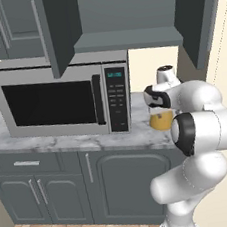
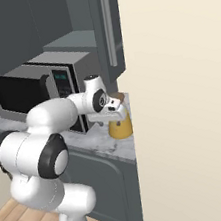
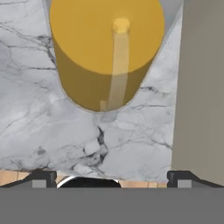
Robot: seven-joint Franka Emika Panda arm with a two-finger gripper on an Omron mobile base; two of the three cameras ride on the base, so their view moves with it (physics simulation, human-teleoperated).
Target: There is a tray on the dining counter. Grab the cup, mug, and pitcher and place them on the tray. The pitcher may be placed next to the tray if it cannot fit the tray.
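The pitcher (image 3: 107, 52) stands upright on the marble counter (image 3: 39, 127) near its end, to the right of the microwave (image 1: 63, 99) and close beside the cream wall (image 2: 181, 96). The end effector (image 3: 109, 177) hovers above and slightly short of it with its fingertips (image 3: 41, 178) spread wide and nothing between them; in the hand view the pitcher sits at 12 o'clock, ahead of the tips rather than between them.

Judged from here, the chief risk is a descent that starts too soon: the tips would land on the counter in front of the pitcher, or one would strike its rim and tip it over. The vessel looks nearly as wide as the spread of the tips, so a slightly off-centre approach could shove it instead of straddling it, and the counter's edge is not far off. The wall at 3 o'clock of the hand view leaves little room on that side; a finger or the wrist could scrape it. The pale upper part may be slick and thin, so a grip taken high could slip.

The hand view shows the yellow contents and a pale strip running down the pitcher's near side at 6 o'clock. The right base view shows how tightly the pitcher is wedged between microwave and wall; the left base view half hides it behind the arm
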